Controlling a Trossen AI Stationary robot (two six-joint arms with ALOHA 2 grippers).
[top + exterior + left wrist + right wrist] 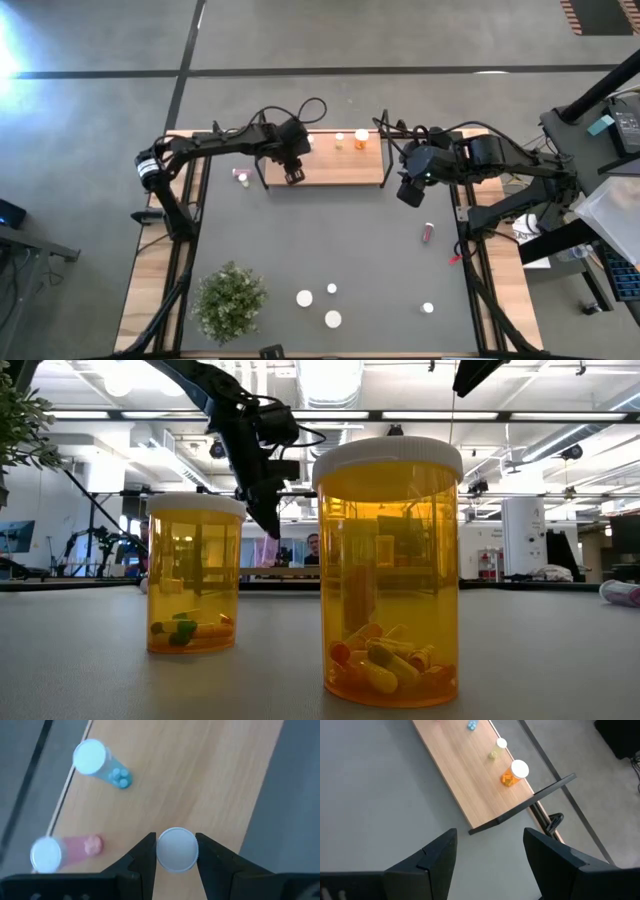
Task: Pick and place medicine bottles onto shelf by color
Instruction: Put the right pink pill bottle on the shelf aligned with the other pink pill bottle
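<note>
two left fingers (176, 865) clamp white-capped bottle (176, 849) over shelf (210, 785), contents unclear

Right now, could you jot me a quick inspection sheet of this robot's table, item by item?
Surface: dark grey mat, wooden edges.
Job's things: wooden shelf holding an orange bottle, a yellowish bottle, a blue bottle and a pink bottle; more bottles loose on the mat.
Clutter: potted plant.
Grippers: left gripper over the shelf, jaws shut on a white-capped bottle; right gripper above the mat, jaws open, empty.
Cables: black loops behind the shelf.
Surroundings: grey floor, equipment at right.
</note>
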